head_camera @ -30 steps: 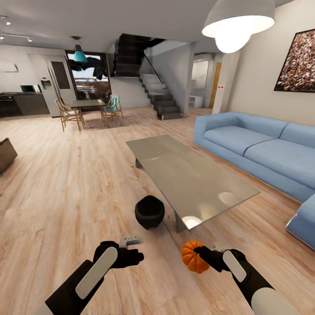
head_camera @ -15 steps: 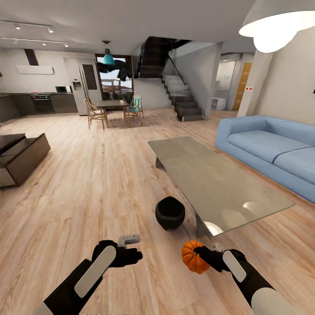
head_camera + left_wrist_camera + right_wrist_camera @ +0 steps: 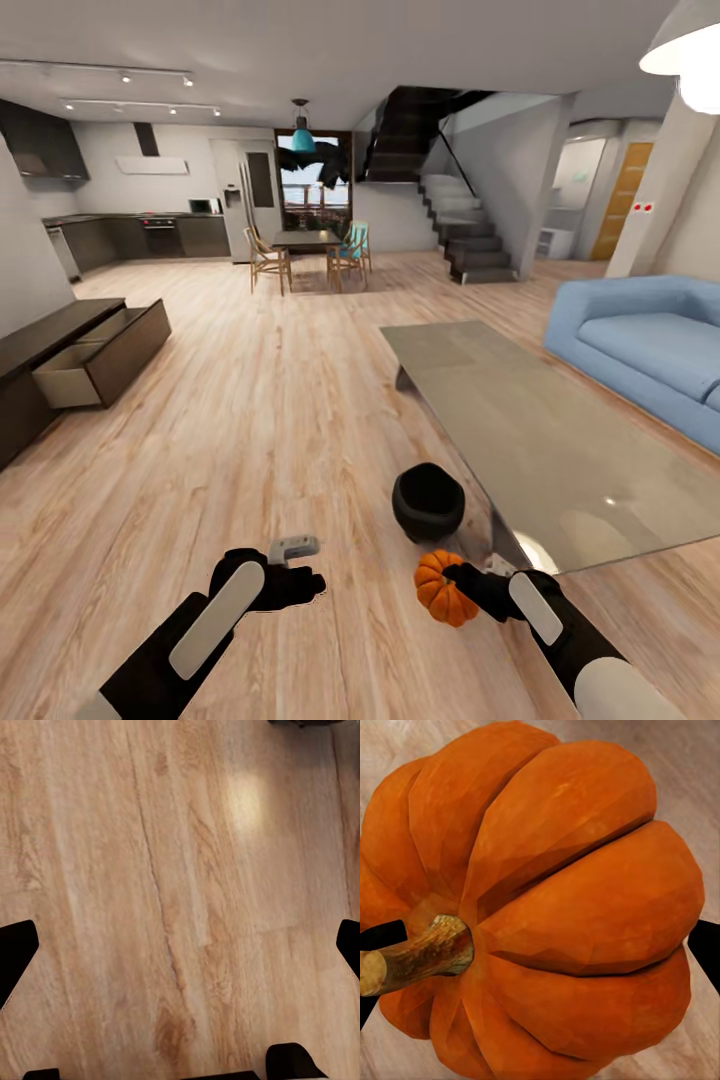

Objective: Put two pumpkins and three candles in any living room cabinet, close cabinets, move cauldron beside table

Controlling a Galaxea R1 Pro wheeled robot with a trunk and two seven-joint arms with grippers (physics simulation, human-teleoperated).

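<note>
My right gripper (image 3: 462, 583) is shut on a ribbed orange pumpkin (image 3: 442, 588), held low over the floor; up close the pumpkin (image 3: 540, 907) sits between the two fingertips (image 3: 706, 952), its stem pointing sideways. My left gripper (image 3: 312, 582) is open and holds nothing; its wrist view looks down at bare wood floor (image 3: 180, 885) between the spread fingertips (image 3: 15, 949). The black cauldron (image 3: 428, 500) stands on the floor beside the corner of the glass coffee table (image 3: 540, 430). At the far left the dark-brown cabinet (image 3: 40, 350) has a drawer (image 3: 95, 365) pulled open. The candles are out of view.
A blue sofa (image 3: 650, 350) runs along the right behind the coffee table. Open wood floor (image 3: 260, 420) stretches between me and the cabinet. Farther back stand a dining table with chairs (image 3: 310, 255), a kitchen (image 3: 150, 235) and a staircase (image 3: 470, 240).
The whole view has swung left, bringing the cabinet and its open drawer into sight. Both arms hold the same pose, and the pumpkin stays in the right gripper.
</note>
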